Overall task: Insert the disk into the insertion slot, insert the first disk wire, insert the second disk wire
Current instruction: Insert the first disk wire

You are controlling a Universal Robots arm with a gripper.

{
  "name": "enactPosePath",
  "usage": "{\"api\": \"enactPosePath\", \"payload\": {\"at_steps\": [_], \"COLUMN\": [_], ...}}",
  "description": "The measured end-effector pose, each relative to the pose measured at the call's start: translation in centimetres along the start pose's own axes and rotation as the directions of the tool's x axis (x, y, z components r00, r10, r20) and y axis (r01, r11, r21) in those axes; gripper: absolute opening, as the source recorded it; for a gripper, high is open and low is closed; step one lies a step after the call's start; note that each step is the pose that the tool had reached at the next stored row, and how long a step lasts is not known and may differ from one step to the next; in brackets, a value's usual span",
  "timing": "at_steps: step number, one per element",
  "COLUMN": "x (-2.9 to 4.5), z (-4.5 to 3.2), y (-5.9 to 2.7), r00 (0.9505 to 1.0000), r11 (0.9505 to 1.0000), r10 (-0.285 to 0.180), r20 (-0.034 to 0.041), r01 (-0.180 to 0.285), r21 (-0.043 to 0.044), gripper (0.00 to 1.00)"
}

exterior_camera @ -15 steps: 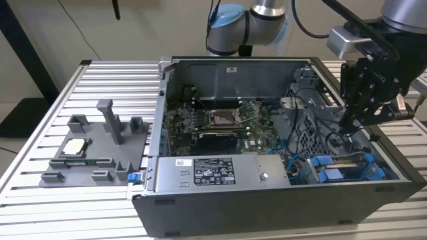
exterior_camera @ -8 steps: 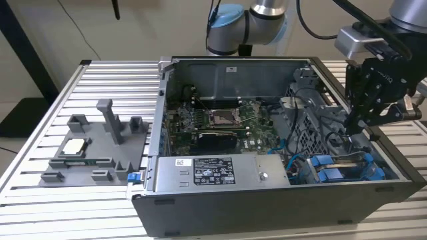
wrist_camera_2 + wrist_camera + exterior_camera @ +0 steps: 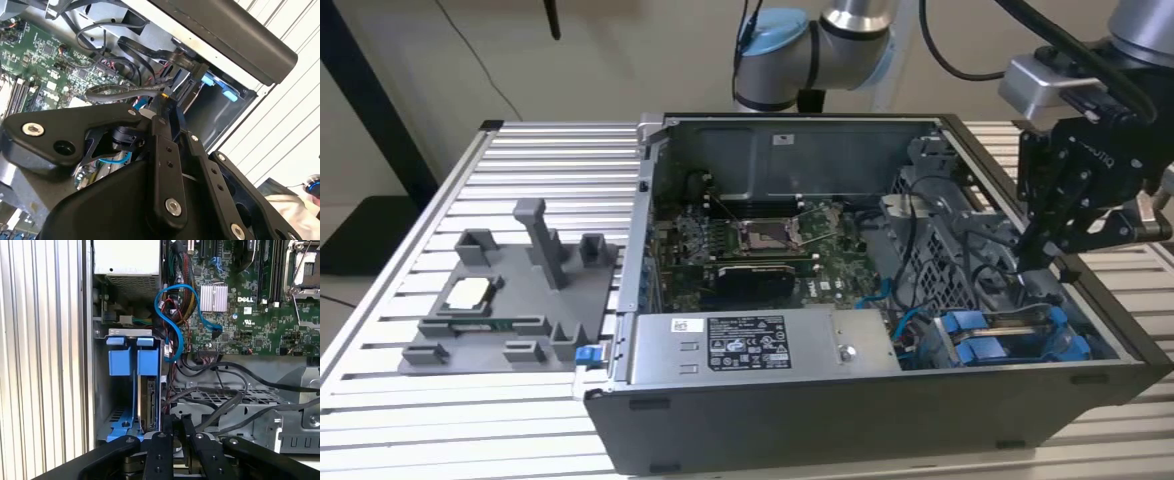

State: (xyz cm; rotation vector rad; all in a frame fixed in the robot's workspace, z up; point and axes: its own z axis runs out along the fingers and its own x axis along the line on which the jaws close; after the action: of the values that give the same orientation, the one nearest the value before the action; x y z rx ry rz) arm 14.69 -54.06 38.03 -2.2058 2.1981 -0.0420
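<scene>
You have one arm and one claw [image 3: 1027,262] to work with, so every placing here is taken from the insertion slot [image 3: 102,400]. In the exterior view the claw hangs just above the slot, over the end of it that faces the tangle of cables. The disk [image 3: 150,407] looks already seated in the slot. It stands on edge against the slot's inner side, and its long axis runs along the slot, from the claw toward the blue tabs. In the first wrist view the claw [image 3: 176,422] sits just beside the disk's nearer end, so that end lies ahead of the tips and slightly to one side. In the second wrist view the claw [image 3: 162,100] is drawn nearly together. Its tips appear to pinch the end of a black wire [image 3: 120,90], though you should treat that hold as probable rather than certain. By count you have one disk, one slot and two blue tabs [image 3: 120,360] side by side at the slot's far end. One looped blue cable [image 3: 172,325] and several loose black wires lie beside the slot. One grey power-supply box [image 3: 747,340] sits close to the slot, and one grey fixture tray [image 3: 507,275] lies farther off, outside the case
</scene>
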Motion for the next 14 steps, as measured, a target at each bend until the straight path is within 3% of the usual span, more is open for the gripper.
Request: {"api": "enactPosePath", "payload": {"at_steps": [14], "x": [0.0], "z": [0.35], "y": [-0.7], "r00": [1.0], "r11": [1.0], "r10": [0.0], "r20": [-0.0057], "r01": [0.0], "r21": [-0.0038], "gripper": [0.19]}}
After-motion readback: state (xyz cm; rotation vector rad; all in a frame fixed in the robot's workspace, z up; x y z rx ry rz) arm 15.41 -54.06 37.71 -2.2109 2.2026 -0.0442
